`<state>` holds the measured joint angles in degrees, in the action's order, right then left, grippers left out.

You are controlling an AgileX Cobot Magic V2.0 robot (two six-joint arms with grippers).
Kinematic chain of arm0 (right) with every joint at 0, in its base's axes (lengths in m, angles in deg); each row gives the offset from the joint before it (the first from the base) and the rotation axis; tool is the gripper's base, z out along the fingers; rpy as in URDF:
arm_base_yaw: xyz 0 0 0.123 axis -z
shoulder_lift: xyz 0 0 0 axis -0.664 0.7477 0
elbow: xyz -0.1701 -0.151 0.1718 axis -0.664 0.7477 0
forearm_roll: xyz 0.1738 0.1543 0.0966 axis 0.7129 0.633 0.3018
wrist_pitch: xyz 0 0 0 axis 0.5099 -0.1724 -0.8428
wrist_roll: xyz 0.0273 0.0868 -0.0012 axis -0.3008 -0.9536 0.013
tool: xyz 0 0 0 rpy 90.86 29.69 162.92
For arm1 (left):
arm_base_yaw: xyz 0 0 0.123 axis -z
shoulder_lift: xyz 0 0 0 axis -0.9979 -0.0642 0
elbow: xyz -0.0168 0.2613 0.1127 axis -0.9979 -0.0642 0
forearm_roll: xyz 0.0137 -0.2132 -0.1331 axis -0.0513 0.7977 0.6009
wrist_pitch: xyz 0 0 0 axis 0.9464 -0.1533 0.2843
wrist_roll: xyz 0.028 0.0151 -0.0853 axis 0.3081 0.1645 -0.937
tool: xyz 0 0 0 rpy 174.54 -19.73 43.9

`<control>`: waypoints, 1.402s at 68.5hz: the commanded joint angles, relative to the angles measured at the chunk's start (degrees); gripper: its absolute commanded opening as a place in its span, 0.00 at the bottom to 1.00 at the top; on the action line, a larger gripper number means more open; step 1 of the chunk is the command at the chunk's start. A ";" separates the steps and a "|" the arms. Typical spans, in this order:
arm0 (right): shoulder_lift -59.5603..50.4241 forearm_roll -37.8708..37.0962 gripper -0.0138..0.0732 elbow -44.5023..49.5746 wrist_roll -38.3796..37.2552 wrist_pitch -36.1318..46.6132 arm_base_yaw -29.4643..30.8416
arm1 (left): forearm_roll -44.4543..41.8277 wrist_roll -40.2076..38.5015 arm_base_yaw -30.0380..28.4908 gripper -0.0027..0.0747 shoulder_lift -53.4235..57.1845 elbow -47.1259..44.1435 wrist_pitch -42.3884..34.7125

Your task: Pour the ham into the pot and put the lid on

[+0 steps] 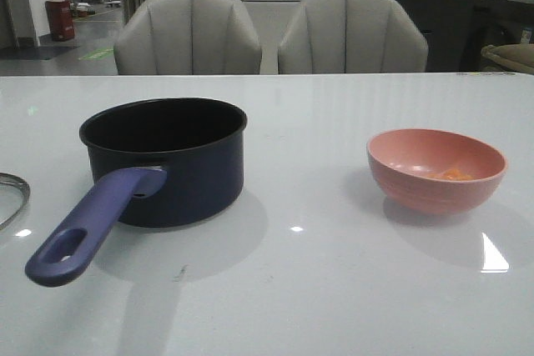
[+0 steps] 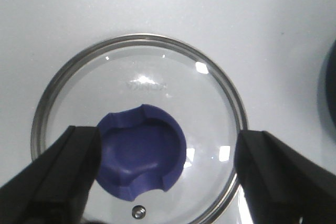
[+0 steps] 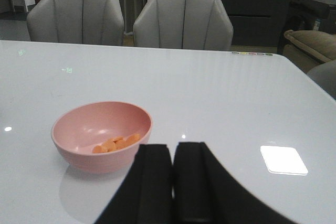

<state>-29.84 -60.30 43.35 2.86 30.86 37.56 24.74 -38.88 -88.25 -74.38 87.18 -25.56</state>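
Left end effector [image 2: 167,174]: your fingers stand wide apart, gripping nothing, poised above the lid.
Round clear glass lid with metal rim [image 2: 139,85]: flat on the white glossy tabletop [image 2: 262,19] directly beneath your left end effector; its blue flared knob [image 2: 142,153] sits between the two fingers, touching neither.
Right end effector [image 3: 173,182]: your fingers are pressed together, empty.
Pink round bowl [image 3: 79,129]: just ahead of your right end effector, upright.
Thin orange-pink ham slices [image 3: 116,143]: small heap inside the bowl.
Dark navy saucepan with purple-blue handle [image 1: 167,160]: upright, well apart from the bowl; the front view shows no contents in it.
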 commanded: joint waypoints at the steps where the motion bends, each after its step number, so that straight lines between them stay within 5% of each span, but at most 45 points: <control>1: -1.21 -0.51 0.33 -0.25 0.00 5.05 0.30 | 0.30 0.24 0.18 0.70 8.02 -1.27 -3.62; 47: -1.16 -0.51 0.33 -0.25 0.00 5.05 0.29 | 3.04 0.24 6.87 0.69 57.69 -30.19 -20.07; 63: -1.16 -0.51 0.33 -0.25 0.00 5.05 0.29 | 3.12 0.24 11.33 0.69 73.89 -37.43 -19.19; 96: -1.16 -0.51 0.33 -0.31 0.00 9.68 0.35 | 3.12 0.24 18.97 0.69 82.72 -39.37 -16.72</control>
<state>-29.84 -60.30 43.45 2.86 31.59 37.56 27.20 -38.69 -69.82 8.86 46.55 -37.37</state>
